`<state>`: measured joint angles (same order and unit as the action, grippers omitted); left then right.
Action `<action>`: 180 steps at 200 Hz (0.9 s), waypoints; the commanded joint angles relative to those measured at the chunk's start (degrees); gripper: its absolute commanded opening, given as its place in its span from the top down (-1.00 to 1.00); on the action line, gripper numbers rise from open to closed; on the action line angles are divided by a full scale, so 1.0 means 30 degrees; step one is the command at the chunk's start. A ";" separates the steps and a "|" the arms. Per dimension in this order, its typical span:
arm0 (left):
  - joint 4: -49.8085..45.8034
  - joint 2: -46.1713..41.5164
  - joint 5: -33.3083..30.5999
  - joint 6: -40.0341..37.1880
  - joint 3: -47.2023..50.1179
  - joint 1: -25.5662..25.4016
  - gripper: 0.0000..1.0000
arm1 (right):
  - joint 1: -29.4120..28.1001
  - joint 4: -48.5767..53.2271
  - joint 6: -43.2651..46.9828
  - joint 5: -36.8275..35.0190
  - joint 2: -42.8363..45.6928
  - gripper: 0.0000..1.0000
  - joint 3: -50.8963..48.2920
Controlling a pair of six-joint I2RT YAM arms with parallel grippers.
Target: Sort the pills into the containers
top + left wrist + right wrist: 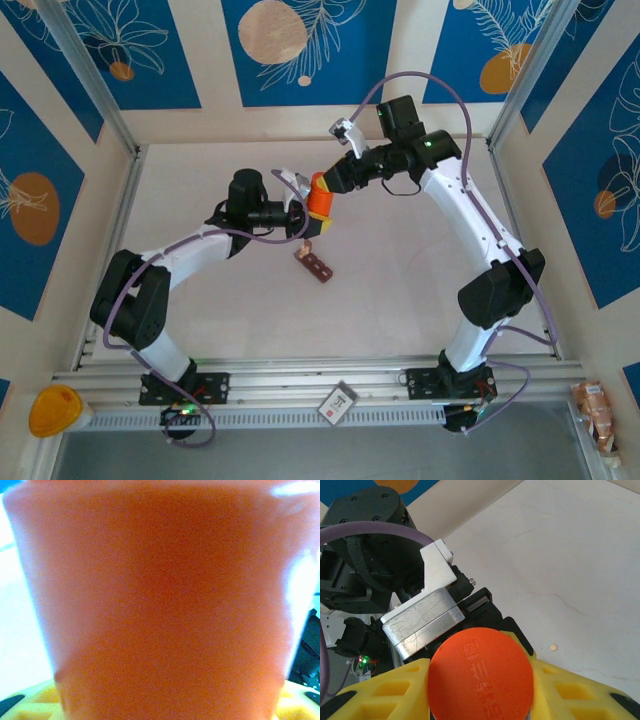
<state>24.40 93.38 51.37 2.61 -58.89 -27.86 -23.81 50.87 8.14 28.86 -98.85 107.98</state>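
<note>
The bright orange bottle [319,197] hangs tilted above the table's middle, held from both sides. My right gripper [332,183] is shut on its round embossed end [481,677], with yellow fingers [380,690] on either side. My left gripper [300,214] is shut on the bottle's body [160,605], and its yellow fingertips [42,702] just show at the bottom corners. The dark reddish-brown strip of containers [315,265] lies on the table just below the bottle. One small pale pill [552,646] rests on the white table. A small tan piece [308,245] sits beside the strip.
Metal posts and patterned walls enclose the white table [420,300]. A rail [300,385] runs along the near edge with a small card [337,401] on it. A yellow object [55,410] sits outside at the near left.
</note>
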 commanded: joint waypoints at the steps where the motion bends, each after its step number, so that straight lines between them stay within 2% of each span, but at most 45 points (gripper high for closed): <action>1: 0.1358 -0.0730 -0.0563 -0.0109 -0.0381 0.0103 1.00 | -0.0335 -0.0347 -0.0846 -0.0499 0.0324 0.22 -0.1107; 22: 0.2133 -0.0936 -0.1351 0.0042 -0.0070 0.0086 1.00 | -0.0785 -0.1086 -0.1936 -0.1598 0.0661 0.32 -0.2115; 90: 0.3526 -0.1271 -0.2768 0.0484 0.0485 0.0061 1.00 | -0.2745 -0.4087 -0.7156 -0.6419 0.1299 0.32 -0.5536; 180: 0.3617 -0.1187 -0.2888 0.0246 0.0896 0.0057 1.00 | -0.2327 -0.3658 -0.7712 -0.5635 0.0927 0.21 -0.3988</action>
<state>25.78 93.38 41.91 3.09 -55.09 -27.51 -30.30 33.26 -13.87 9.72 -94.08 94.87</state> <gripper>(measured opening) 0.526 0.420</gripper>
